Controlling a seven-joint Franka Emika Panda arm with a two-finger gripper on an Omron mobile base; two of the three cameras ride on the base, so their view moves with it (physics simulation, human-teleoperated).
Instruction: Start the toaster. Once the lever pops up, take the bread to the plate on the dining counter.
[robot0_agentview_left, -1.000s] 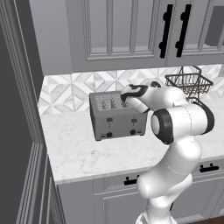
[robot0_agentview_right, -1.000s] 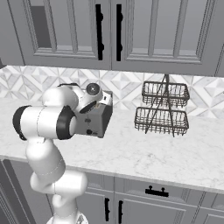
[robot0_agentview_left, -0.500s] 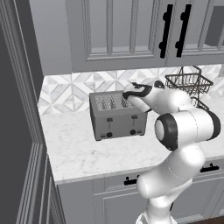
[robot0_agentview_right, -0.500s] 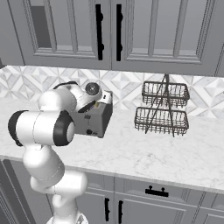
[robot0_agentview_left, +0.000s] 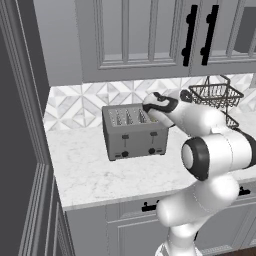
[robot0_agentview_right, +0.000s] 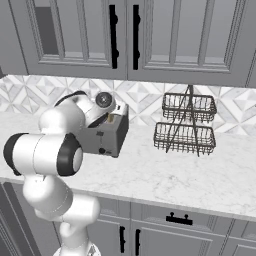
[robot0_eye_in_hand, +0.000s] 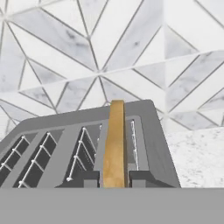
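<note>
The grey toaster (robot0_agentview_left: 132, 132) stands on the marble countertop against the tiled backsplash, also seen as toaster (robot0_agentview_right: 107, 136) and toaster (robot0_eye_in_hand: 144, 131). Its lever (robot0_agentview_left: 152, 134) is the right black tab, level with the left one. My gripper (robot0_eye_in_hand: 114, 178) hangs just above the rightmost slot, shut on the bread (robot0_eye_in_hand: 116, 140), a tan slice standing on edge and partly down in the slot. In the left base view the gripper (robot0_agentview_left: 151, 111) sits over the toaster's right end. The plate and dining counter are out of view.
A two-tier black wire basket rack (robot0_agentview_right: 185, 125) stands to the toaster's right, seen too as rack (robot0_agentview_left: 216, 95). Upper cabinets (robot0_agentview_left: 150, 35) hang low over the counter. A tall dark panel (robot0_agentview_left: 20, 125) bounds the left side. The counter's front edge (robot0_agentview_left: 125, 197) runs close to my base.
My elbow has swung lower and to the right. The hand has stayed over the toaster's right end with the bread between its fingers.
</note>
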